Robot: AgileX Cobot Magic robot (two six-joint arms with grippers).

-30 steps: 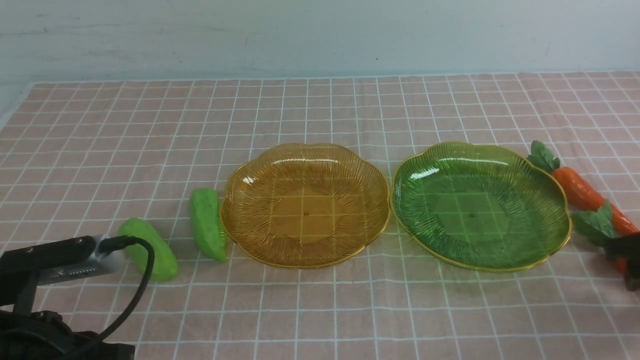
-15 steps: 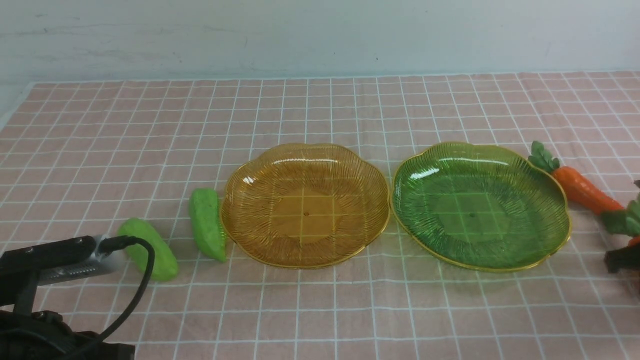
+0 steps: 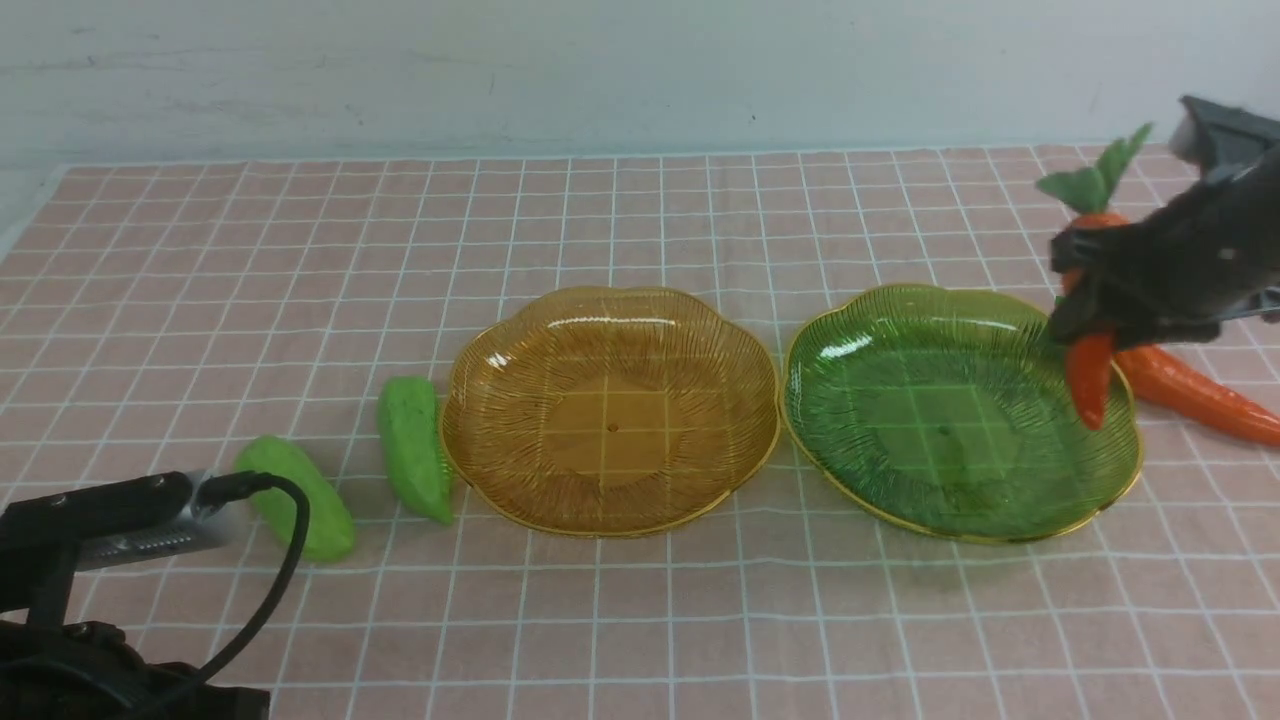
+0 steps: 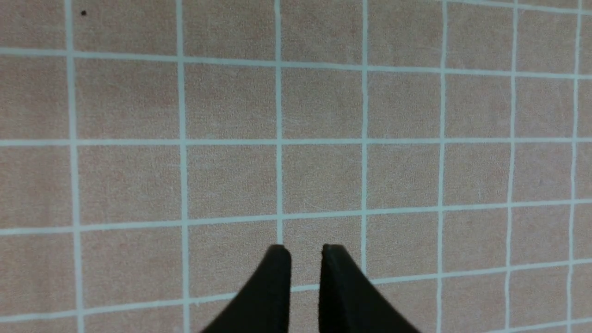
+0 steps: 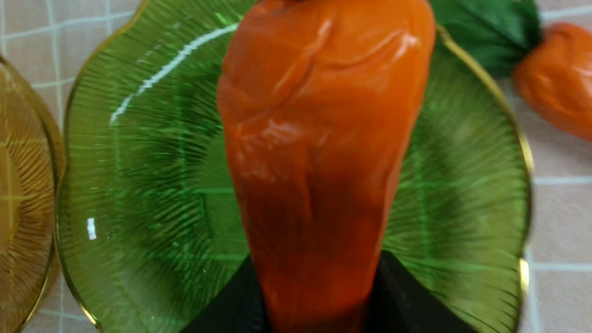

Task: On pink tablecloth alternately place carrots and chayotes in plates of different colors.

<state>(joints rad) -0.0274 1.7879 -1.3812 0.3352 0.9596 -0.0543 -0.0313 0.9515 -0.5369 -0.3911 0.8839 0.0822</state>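
One glossy orange carrot (image 3: 1089, 376), leaves up, seemingly above green plate (image 3: 840, 440).

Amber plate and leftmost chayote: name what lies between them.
The second chayote, on the tablecloth close to the amber plate; the front view shows it.

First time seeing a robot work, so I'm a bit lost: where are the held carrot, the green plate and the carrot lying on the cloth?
held carrot (image 3: 1088, 380), front view, orange lower end.
green plate (image 3: 900, 440), front view, bare ribbed floor.
lying carrot (image 3: 1195, 398), front view, orange body.
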